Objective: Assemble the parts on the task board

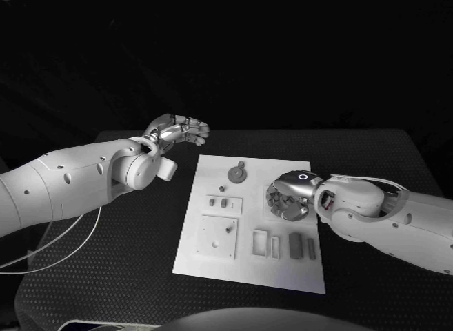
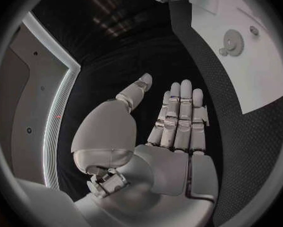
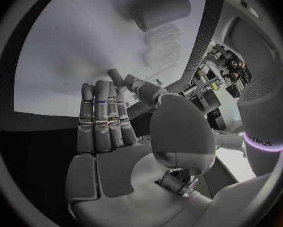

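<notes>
Lying nearest, low on the board [image 1: 212, 265] at frame centre, grey parts [image 1: 296, 243] are pointing their long axes up-frame. Right hand [image 1: 289, 195] is hovering just above-left of them, clearly nearer, fingers straight and holding nothing. Left hand [image 1: 178, 129] is hanging off the board's upper left, also open, holding nothing.

A white task board [image 1: 248, 265] lies on a black, finely dotted table [image 1: 107, 276]. Grey parts [image 1: 295, 243] sit on the board near the fingers of the silver right hand [image 1: 289, 196]. The silver left hand [image 1: 178, 129] tops a white arm [image 1: 57, 183].
</notes>
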Available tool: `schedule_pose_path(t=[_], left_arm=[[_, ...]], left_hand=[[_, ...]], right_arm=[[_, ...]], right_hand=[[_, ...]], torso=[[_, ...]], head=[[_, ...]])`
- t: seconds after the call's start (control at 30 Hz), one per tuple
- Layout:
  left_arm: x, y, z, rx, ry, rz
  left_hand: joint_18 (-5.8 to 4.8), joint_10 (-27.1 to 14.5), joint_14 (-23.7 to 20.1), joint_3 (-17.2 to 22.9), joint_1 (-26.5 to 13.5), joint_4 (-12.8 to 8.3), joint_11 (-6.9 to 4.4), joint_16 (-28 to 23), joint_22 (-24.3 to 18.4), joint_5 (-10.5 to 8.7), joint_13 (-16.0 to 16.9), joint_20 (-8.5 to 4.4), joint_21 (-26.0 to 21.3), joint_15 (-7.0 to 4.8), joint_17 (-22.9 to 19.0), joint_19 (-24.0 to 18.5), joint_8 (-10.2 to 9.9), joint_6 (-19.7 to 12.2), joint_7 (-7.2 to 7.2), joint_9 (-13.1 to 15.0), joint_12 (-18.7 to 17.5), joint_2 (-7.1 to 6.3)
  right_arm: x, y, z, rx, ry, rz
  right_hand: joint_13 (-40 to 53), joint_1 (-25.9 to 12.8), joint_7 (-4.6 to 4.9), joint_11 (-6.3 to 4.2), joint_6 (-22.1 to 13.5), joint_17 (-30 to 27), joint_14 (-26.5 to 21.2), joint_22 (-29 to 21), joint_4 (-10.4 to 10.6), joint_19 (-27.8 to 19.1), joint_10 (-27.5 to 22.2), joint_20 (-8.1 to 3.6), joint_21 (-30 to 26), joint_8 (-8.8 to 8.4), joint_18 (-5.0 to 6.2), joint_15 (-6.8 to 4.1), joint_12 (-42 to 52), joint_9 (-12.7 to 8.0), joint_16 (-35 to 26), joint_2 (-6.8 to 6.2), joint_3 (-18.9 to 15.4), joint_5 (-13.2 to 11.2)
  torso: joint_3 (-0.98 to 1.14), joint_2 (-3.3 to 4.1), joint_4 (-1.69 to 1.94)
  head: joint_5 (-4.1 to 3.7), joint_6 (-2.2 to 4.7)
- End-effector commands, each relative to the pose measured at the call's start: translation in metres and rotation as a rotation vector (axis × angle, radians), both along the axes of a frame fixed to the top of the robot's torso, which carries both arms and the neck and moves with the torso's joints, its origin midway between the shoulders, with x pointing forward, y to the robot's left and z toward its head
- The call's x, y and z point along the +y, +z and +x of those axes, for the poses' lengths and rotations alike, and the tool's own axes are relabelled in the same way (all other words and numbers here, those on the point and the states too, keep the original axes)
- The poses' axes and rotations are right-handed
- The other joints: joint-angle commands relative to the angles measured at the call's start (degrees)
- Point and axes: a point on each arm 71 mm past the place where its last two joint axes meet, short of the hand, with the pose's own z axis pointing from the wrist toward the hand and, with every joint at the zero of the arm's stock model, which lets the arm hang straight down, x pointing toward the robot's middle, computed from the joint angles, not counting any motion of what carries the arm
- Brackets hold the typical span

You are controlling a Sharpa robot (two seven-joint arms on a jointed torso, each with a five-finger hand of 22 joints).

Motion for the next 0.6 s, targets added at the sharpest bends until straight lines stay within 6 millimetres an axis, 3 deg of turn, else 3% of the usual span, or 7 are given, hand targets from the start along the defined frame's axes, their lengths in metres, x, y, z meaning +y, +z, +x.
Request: schedule_pose_path(t=[0.03,0.23,0.47,0.6], left_arm=[[-0.0013,0.0014,-0.0001,-0.004,-0.008,-0.010],[-0.0016,0.0014,-0.0003,-0.004,-0.009,-0.010],[-0.0017,0.0013,-0.0002,-0.003,-0.010,-0.011],[-0.0020,0.0013,-0.0002,-0.003,-0.011,-0.011]], left_hand=[[0.43,-0.41,0.49,-0.04,-0.12,0.29,0.12,-0.39,0.10,-0.10,-0.08,0.05,-0.26,0.04,0.06,0.13,-0.31,-0.44,0.08,-0.09,0.04,-0.07],[0.43,-0.42,0.50,-0.05,-0.15,0.32,0.13,-0.42,0.11,-0.10,-0.09,0.05,-0.27,0.04,0.11,0.14,-0.31,-0.46,0.09,-0.09,0.04,-0.06],[0.43,-0.42,0.52,-0.04,-0.17,0.34,0.13,-0.44,0.13,-0.10,-0.10,0.04,-0.28,0.03,0.16,0.15,-0.31,-0.47,0.09,-0.09,0.04,-0.05],[0.43,-0.42,0.53,-0.05,-0.18,0.35,0.13,-0.45,0.14,-0.10,-0.10,0.04,-0.29,0.03,0.18,0.16,-0.31,-0.48,0.09,-0.10,0.04,-0.04]], right_arm=[[0.0022,-0.0012,-0.0003,-0.023,0.024,-0.009],[0.0031,-0.0018,0.0012,-0.043,0.023,-0.009],[0.0034,-0.0010,0.0026,-0.067,0.025,-0.009],[0.0038,-0.0001,0.0027,-0.083,0.026,-0.006]], right_hand=[[-0.09,-0.18,0.00,-0.12,0.47,-0.11,0.11,1.20,-0.07,0.53,0.35,-0.12,0.25,0.17,1.06,-0.22,0.14,0.02,0.22,0.53,0.40,-0.11],[-0.06,-0.37,-0.11,-0.30,1.10,-0.25,0.16,1.16,-0.27,0.71,0.88,-0.24,0.65,0.33,1.06,-0.37,0.37,-0.01,0.43,0.96,1.01,-0.11],[0.20,0.45,-0.52,-0.99,2.83,-0.33,0.76,1.17,-1.07,1.43,2.45,-0.63,1.54,0.98,1.06,-0.96,1.20,0.14,1.14,2.74,2.91,-0.10],[0.44,0.35,-0.60,-1.38,3.64,-0.36,1.07,1.16,-1.40,1.85,3.29,-0.86,2.09,1.28,1.06,-1.32,1.69,0.27,1.53,2.91,3.66,-0.10]], torso=[[-0.01,-0.01,-0.03],[0.03,0.01,-0.01],[0.00,-0.01,-0.02],[0.02,-0.02,-0.03]], head=[[0.02,-0.05],[0.07,-0.25],[0.09,-0.34],[0.07,-0.35]])
